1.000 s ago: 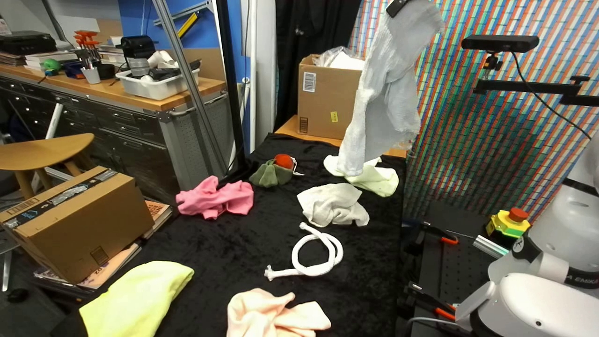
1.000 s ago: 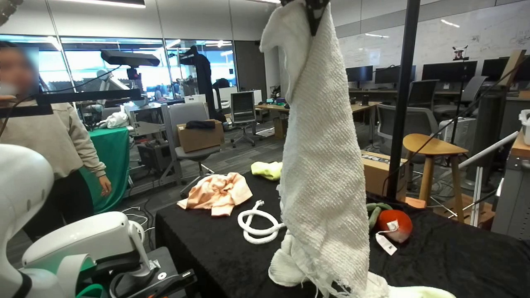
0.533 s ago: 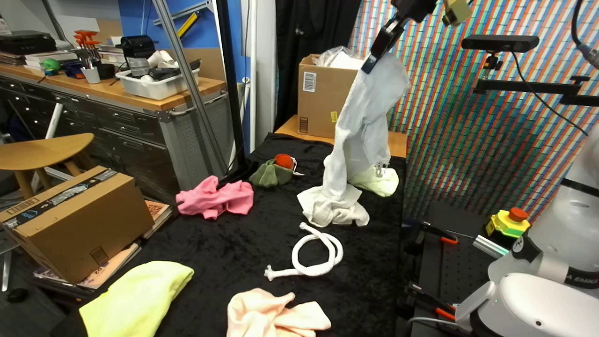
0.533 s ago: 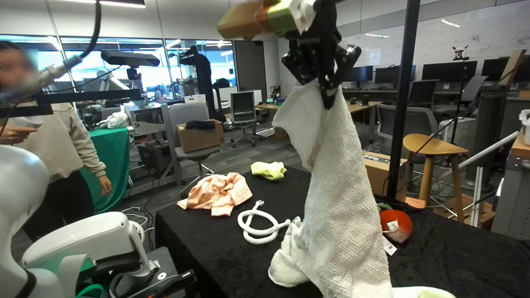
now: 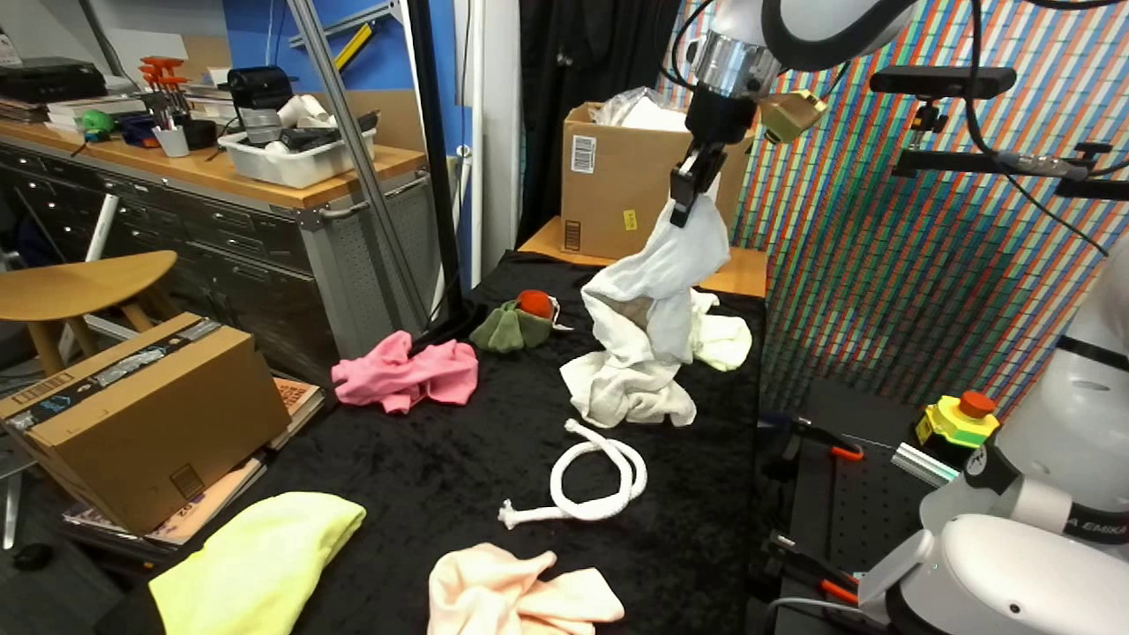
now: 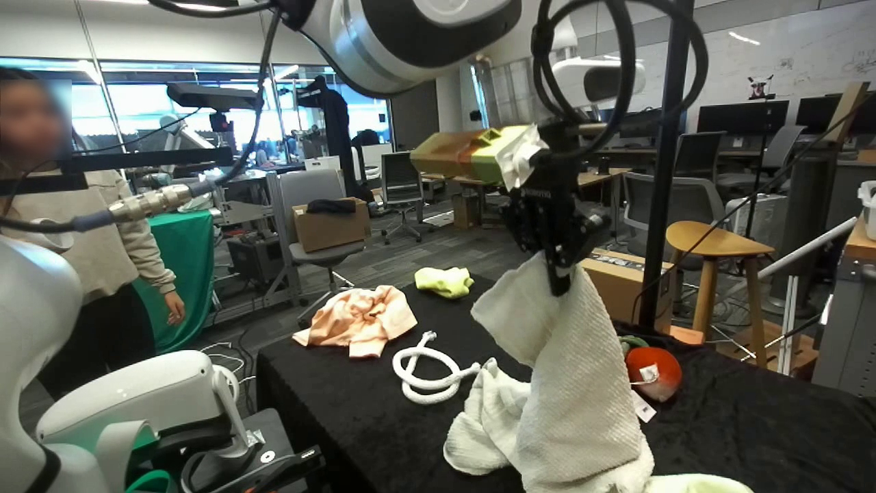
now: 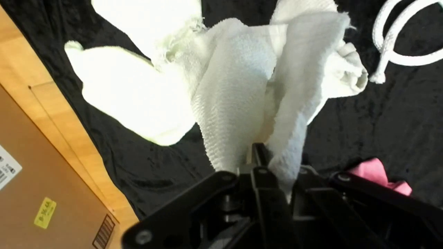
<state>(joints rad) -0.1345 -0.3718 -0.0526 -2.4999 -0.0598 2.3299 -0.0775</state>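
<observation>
Wrist view: how does the black two-fingered claw (image 7: pixel 260 157) stand?

— Pressed together, pinching the top of a long white nubbly fabric towel (image 7: pixel 235 93), which fans out away from the claw.

— And the arm's pose?

— In an exterior view, the white-and-black jointed robot arm (image 5: pixel 833 18) enters from the top right. Its silver wrist collar (image 5: pixel 730 66) points downward, and the claw slants, tips toward the lower left, well above a black velvet-draped table (image 5: pixel 503 450).

— Where does the towel hang?

— Below the claw, creased into folds. Its lower end meets a crumpled off-white cloth (image 5: pixel 631 401) on the table; a pale yellow-green cloth (image 5: pixel 728 339) lies partly hidden behind it.

— What lies around?

— A thick white looped rope (image 5: pixel 586 510) just beside the off-white cloth, a crumpled pink cloth (image 5: pixel 406 375) further off, and a large brown cardboard box (image 5: pixel 617 194) behind the towel.
</observation>
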